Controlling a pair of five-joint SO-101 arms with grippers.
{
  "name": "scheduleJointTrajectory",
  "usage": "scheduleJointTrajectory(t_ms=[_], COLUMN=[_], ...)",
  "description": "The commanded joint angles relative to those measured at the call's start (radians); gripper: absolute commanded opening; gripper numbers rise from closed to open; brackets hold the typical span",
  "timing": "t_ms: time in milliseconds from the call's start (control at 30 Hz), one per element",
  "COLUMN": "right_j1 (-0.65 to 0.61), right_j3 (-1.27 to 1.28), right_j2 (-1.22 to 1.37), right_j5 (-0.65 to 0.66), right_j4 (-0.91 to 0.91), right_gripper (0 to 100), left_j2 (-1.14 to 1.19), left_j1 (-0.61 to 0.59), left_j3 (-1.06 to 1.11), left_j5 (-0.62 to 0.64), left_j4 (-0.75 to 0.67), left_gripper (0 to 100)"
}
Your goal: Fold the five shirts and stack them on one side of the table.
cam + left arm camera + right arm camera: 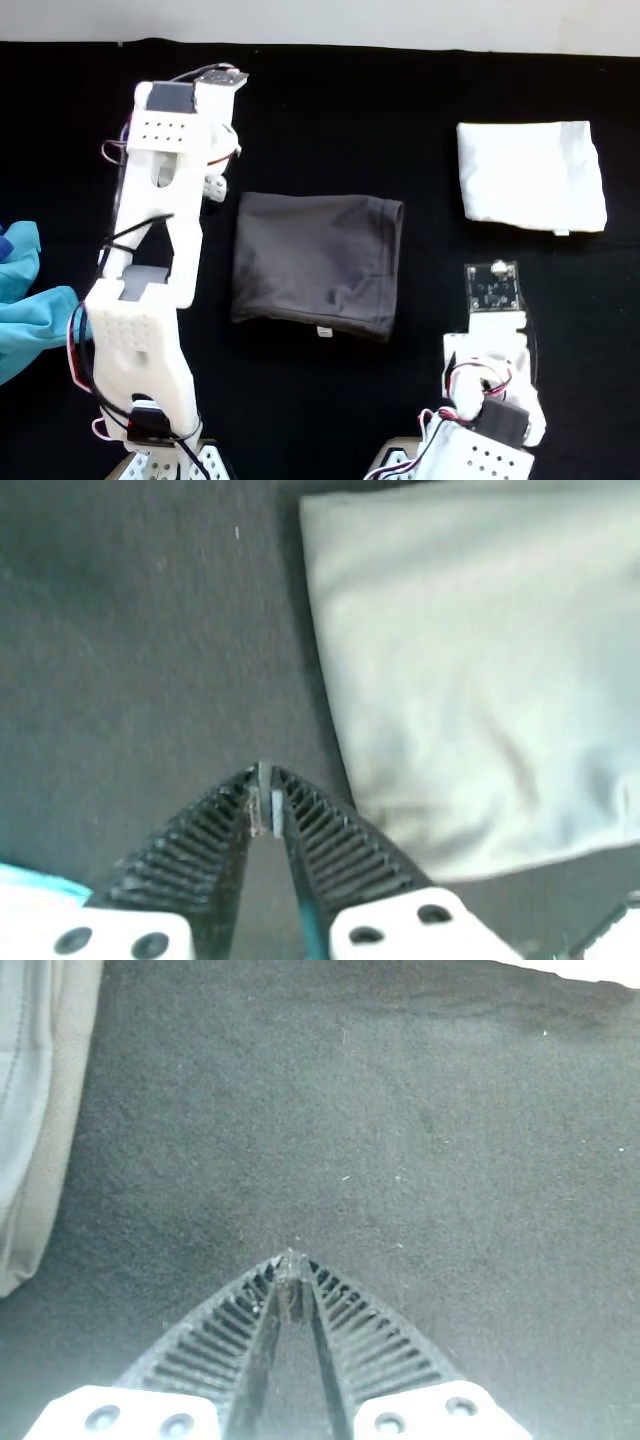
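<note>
Both arms come up empty-handed at this point. The left end effector (262, 776) has its jaws pressed together on nothing. Its tips point at the black surface (330, 400) just beside the side edge of the dark grey shirt (318, 263), and from the wrist view they look apart from the cloth, not on it. That shirt lies folded into a neat rectangle between the two end effectors.

The right end effector (290, 1260) is likewise closed and empty, sitting over bare surface. The white shirt (530, 175) is also folded and lies farther out beyond it, well apart from the left end effector. On the left end effector's outer side, away from the grey shirt, a loose bundle of teal fabric (28, 295) waits at the edge, unfolded.

My read is that the fold on the grey shirt looks finished, and stacking is the step in hand. The white one marks the pile's spot, and the grey has yet to join it.

The next move calls for the jaws to open and take hold along the grey shirt's edge, ideally one end effector at each end. The carry across onto the white shirt should be low and level so the layers don't spill open. After that, the teal bundle needs spreading and folding.
</note>
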Motion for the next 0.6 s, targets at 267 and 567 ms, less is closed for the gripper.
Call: scheduleJointTrajectory(t_ms=[267, 567], right_j1=[-0.042, -0.257], right_j3=[-0.618, -1.013], right_j2=[0.604, 1.095], right_j5=[-0.012, -0.153], right_j4=[0.064, 0.214], right_gripper=[0.9, 1.0], left_j2=[-0.593, -0.941], left_j1=[-0.084, -0.325], left_j3=[0.644, 1.497], left_j5=[0.006, -0.12], left_j4=[-0.192, -0.76], left_gripper=[1, 1])
